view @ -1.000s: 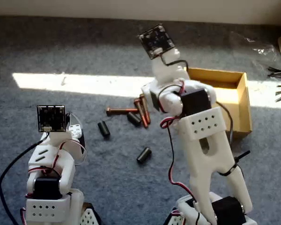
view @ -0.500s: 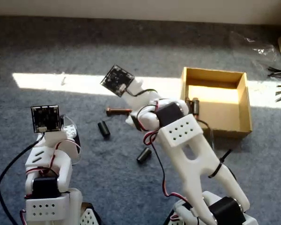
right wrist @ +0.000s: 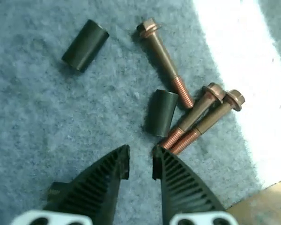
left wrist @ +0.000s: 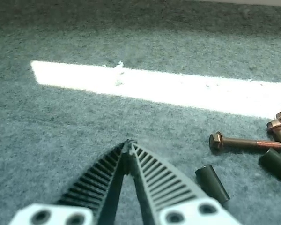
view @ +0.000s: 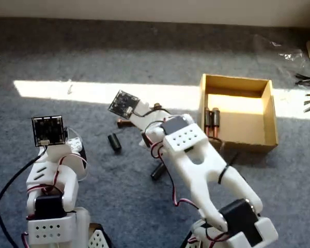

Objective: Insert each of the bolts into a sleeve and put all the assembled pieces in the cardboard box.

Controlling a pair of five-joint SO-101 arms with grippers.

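right jaws: slightly spread, nothing between them, low over the worktop [right wrist: 42, 122], tips just short of the bolt pair's threads

bolt pair [right wrist: 193, 116]: two bolts lying parallel and touching, heads toward the sun strip [right wrist: 243, 51], threaded ends toward the right jaws

near sleeve [right wrist: 161, 112]: on its side, axis roughly parallel to the pair, just beside their threaded ends

lone bolt [right wrist: 164, 61]: flat, threaded end just beside the near sleeve, head pointing away from it; in the high view its axis runs across the worktop, head toward the left arm's side

far sleeve [right wrist: 85, 44]: on its side, apart from the bolts, near the lone bolt's head

third sleeve [view: 157, 172]: on its side, partly hidden by the right arm [view: 196, 155]

left jaws: pressed together, empty, above bare worktop, pointing at the sun strip; left arm [view: 51, 175] is well apart from the box

box [view: 271, 116]: open top, on the right arm's side, partly in the sun strip. Two assembled pieces [view: 212, 123] lie inside, side by side against the wall nearest the loose bolts, long axes parallel to that wall; can't tell which way the heads point

surface: grey carpet-like cover, with the sun strip crossing it

room: pale wall [view: 144, 8] along the far edge, clear plastic bag [view: 279, 46] and some thin dark bits [view: 307, 80] beyond the box, can't tell what they are
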